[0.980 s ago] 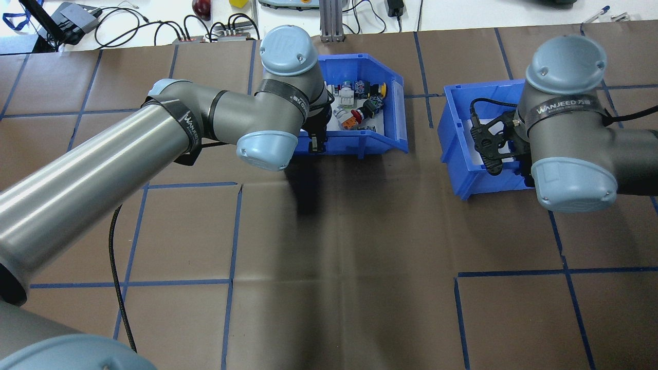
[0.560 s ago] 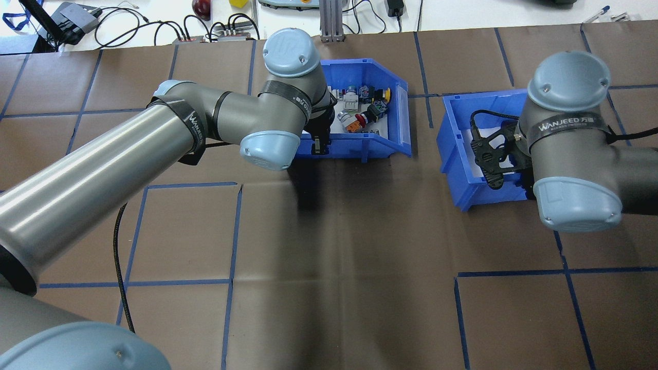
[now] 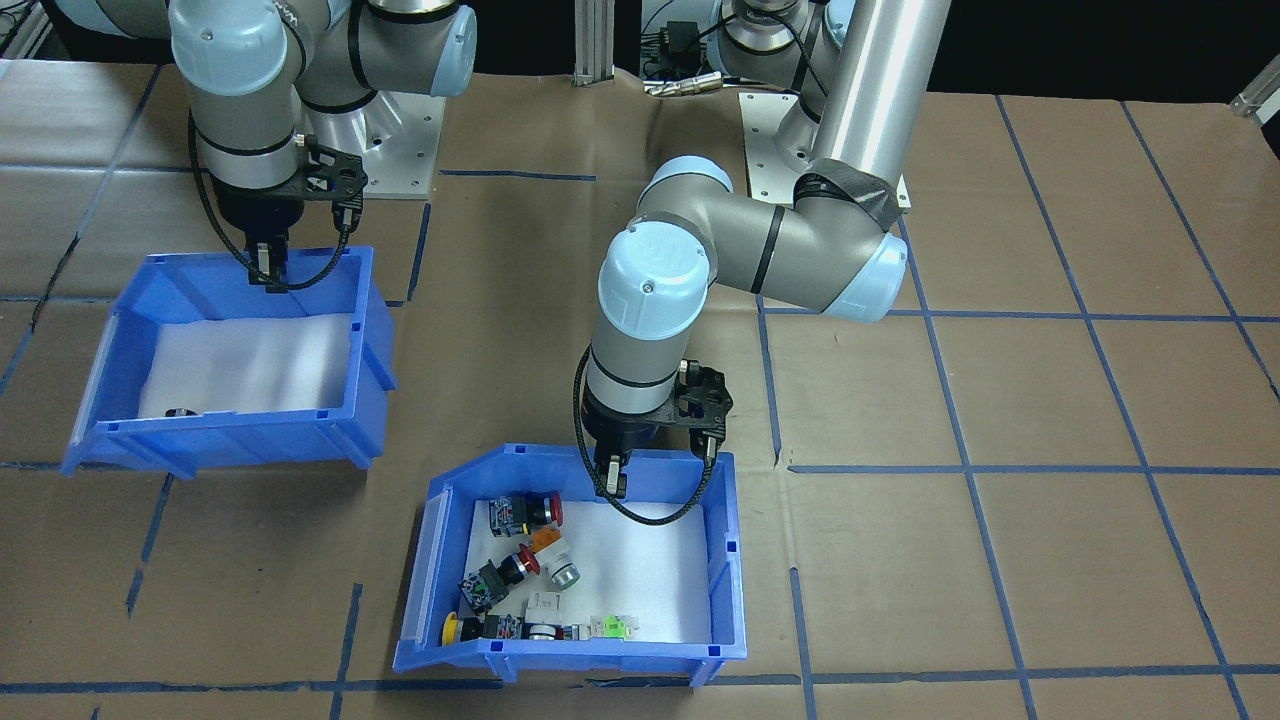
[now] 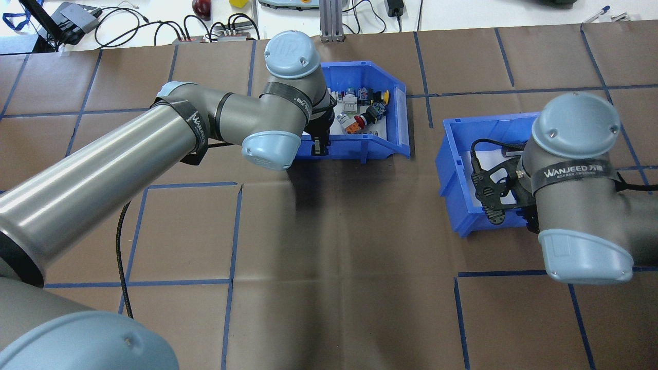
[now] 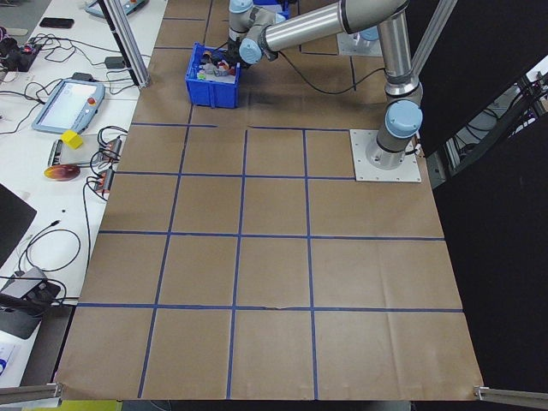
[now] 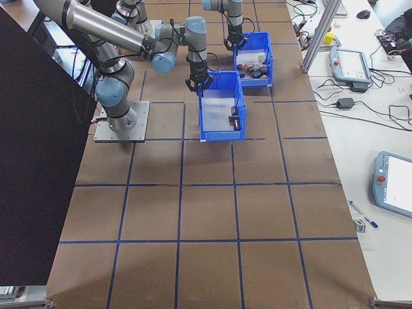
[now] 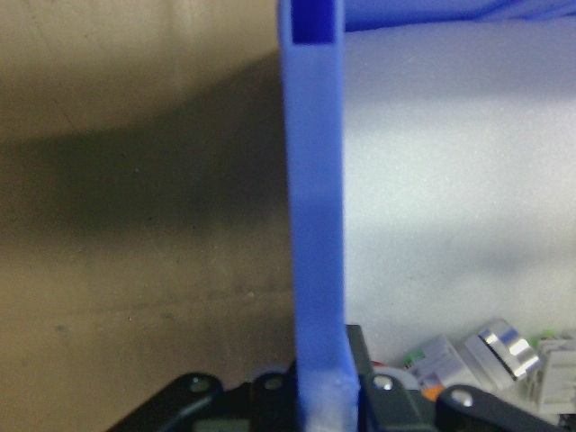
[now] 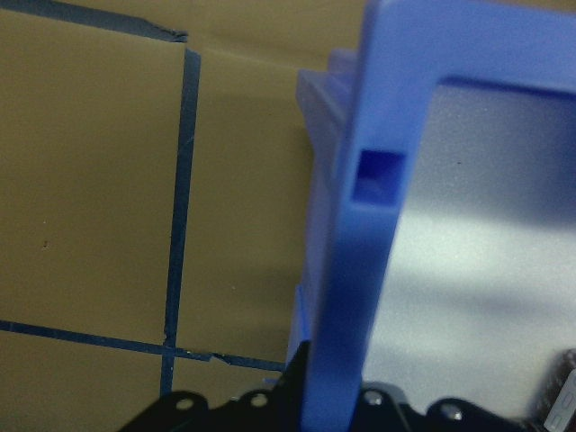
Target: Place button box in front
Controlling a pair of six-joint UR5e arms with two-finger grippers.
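On the brown paper-covered table (image 4: 329, 246), the button box (image 3: 725, 590) sat beyond the left arm's wrist, farther from the robot's base than the second blue bin (image 3: 370, 330) at the right arm. The left gripper (image 3: 610, 478) was clamped on the button box's rear wall, one finger on each side of it. Red, yellow and green-capped switches (image 3: 520, 570) lay toward the box's cut-away end. The right gripper (image 3: 268, 268) was clamped on the rear wall of the second bin, which held one small dark part (image 3: 180, 411).
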